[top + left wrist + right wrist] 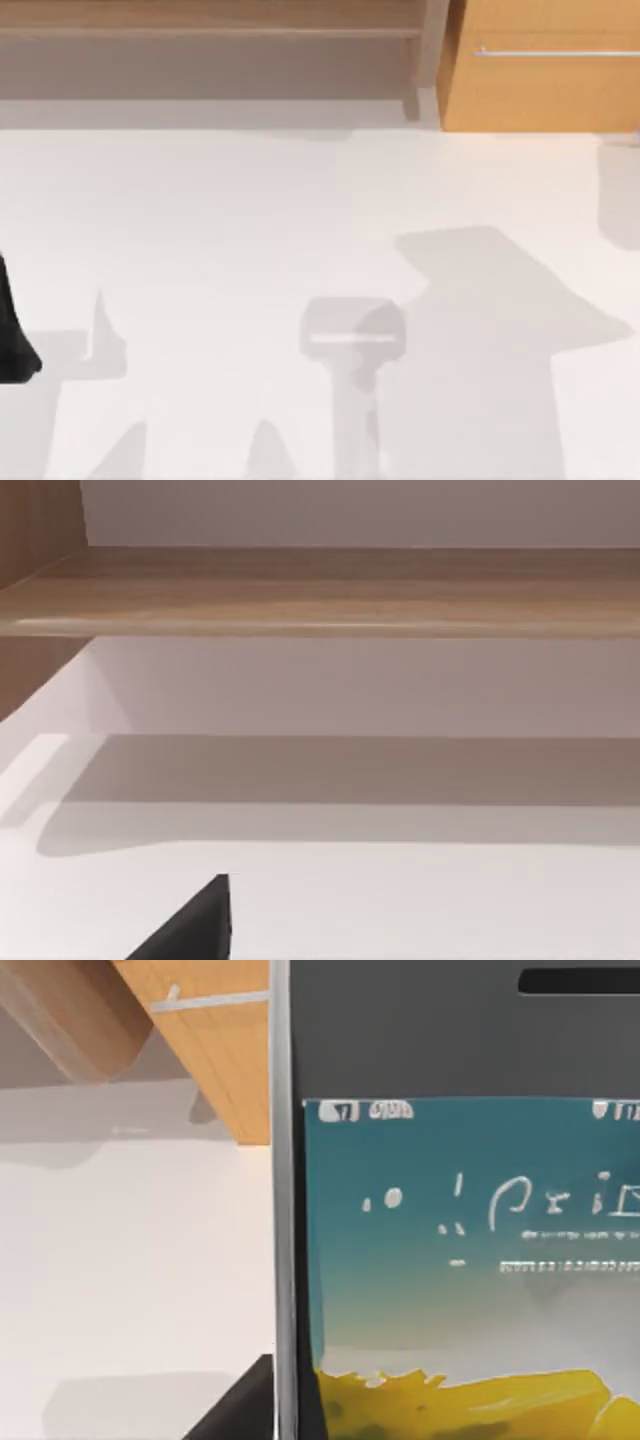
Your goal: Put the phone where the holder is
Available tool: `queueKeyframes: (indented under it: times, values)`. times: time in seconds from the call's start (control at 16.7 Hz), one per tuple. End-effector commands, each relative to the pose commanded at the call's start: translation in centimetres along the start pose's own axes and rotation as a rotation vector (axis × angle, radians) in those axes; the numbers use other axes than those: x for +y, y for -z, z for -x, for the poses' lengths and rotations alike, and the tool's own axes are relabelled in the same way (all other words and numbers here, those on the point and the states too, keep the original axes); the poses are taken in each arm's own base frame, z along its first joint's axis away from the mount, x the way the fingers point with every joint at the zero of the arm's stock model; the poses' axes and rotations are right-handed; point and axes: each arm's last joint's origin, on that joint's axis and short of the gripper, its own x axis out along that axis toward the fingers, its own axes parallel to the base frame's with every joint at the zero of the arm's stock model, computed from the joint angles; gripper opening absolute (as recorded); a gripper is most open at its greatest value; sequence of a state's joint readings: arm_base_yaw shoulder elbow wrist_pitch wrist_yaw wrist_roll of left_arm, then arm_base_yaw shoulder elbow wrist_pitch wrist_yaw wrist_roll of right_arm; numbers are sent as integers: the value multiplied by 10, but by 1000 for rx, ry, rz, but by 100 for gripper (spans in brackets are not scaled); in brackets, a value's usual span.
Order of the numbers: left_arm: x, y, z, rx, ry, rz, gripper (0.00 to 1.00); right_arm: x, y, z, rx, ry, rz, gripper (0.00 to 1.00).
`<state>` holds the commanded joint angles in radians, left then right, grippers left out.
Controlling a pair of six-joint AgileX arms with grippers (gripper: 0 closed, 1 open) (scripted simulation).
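The phone (460, 1220) stands very close in the right wrist view: a dark slab with a silver rim and a lit teal and yellow screen. It hangs above the white table (120, 1260). My right gripper (420, 1430) is shut on the phone, and one black fingertip (240, 1410) lies against the rim. In the top view a pale grey shadow (352, 338), a rounded head on a stem, falls at the table's front middle. The arm's broad shadow (490, 330) falls just right of that shadow. My left arm (14, 340) is parked at the table's left edge.
A wooden shelf (210, 20) runs along the back, with an orange-brown cabinet (545, 70) and its metal handle at the back right. A grey shape (622, 190) sits at the right edge. The white table (200, 220) stretches wide between the back wall and the shadows at the front.
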<state>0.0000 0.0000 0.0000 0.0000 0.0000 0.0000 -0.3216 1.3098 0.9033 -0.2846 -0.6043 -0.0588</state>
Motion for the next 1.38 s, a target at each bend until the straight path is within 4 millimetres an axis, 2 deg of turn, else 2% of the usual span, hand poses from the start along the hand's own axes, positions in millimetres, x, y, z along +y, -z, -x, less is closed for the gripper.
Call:
queueKeyframes:
  times: [0.3, 0.48, 0.6, 0.78, 1.38]
  values:
    - [0, 0, 0, 0, 0, 0, 100, -42, 15, 33, -114, 114, 119, 0]
    - [0, 0, 0, 0, 0, 0, 100, -70, 32, 54, -161, 210, 160, 0]
    - [0, 0, 0, 0, 0, 0, 100, -80, 45, 64, -174, 265, 179, 0]
    - [0, 0, 0, 0, 0, 0, 100, -84, 55, 68, -178, 300, 195, 0]
    - [0, 0, 0, 0, 0, 0, 100, -90, 53, 69, -214, 346, 150, 0]
